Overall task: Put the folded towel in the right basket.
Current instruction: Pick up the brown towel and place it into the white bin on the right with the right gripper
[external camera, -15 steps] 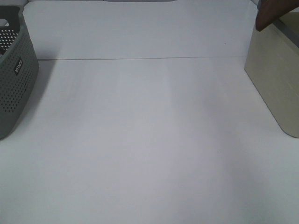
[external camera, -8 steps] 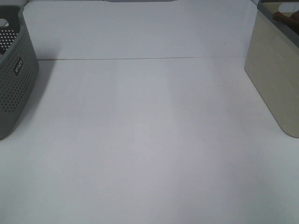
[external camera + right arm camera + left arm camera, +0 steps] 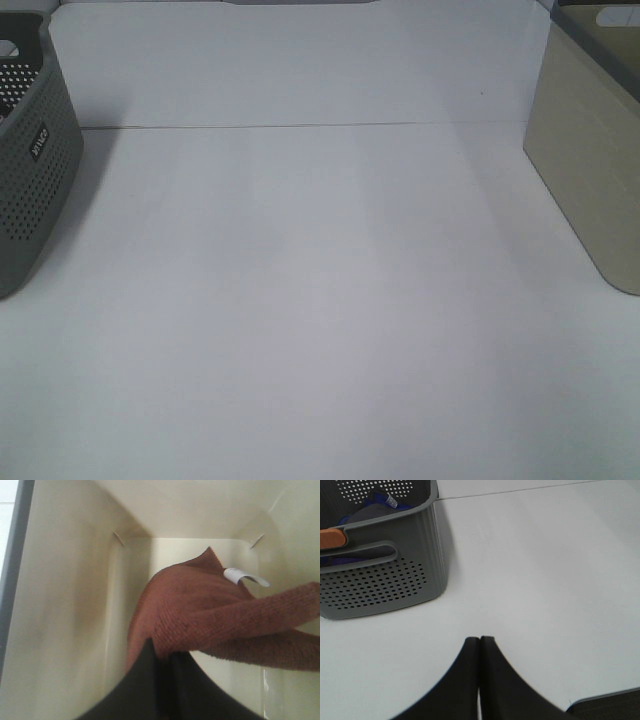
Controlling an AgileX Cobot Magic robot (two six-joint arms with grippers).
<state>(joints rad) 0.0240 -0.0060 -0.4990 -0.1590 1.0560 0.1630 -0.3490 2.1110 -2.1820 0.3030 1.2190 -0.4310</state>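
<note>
Grey perforated basket [image 3: 30, 170] on white table [image 3: 320, 300]

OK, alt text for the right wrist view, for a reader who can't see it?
The right end effector pinches a fold of a reddish-brown towel, holding it inside the cream basket, whose smooth walls fill the view. A small white label sticks out from the towel's edge.

towel [image 3: 200, 605]: reddish-brown, ribbed weave, white tag [image 3: 245, 576]
right basket [image 3: 65, 605]: plain cream
left basket [image 3: 385, 580]: grey, dotted with holes
table [image 3: 320, 300]: white
</note>
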